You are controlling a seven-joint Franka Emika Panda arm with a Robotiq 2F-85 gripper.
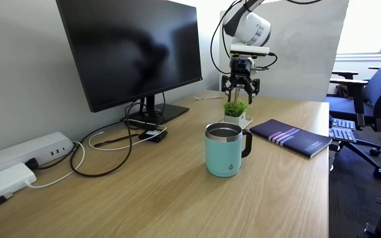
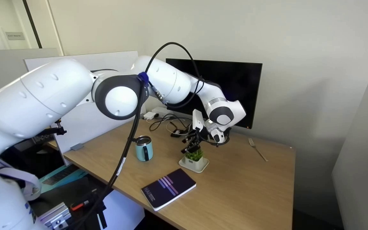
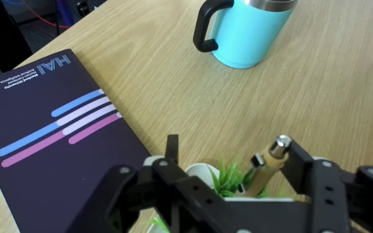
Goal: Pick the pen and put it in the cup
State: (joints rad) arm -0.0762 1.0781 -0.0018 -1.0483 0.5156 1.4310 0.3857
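i have one gripper just above one potted plant, its two fingers spread apart with the one pen between them. the pen stands in the plant, its lower end hidden among green blades; from my wrist view its silver-tipped end sits close to one finger, and i can't tell whether they touch. one teal mug with one black handle stands upright on the desk, apart from the gripper; i make out a drop-shaped mark low on its side. one notebook lies cover up, reading "hai" and "stanford university human-centered artificial intelligence". in both exterior views i count one monitor, one fork and two white boxes. a wall sign in an exterior view is too blurred for me to read.
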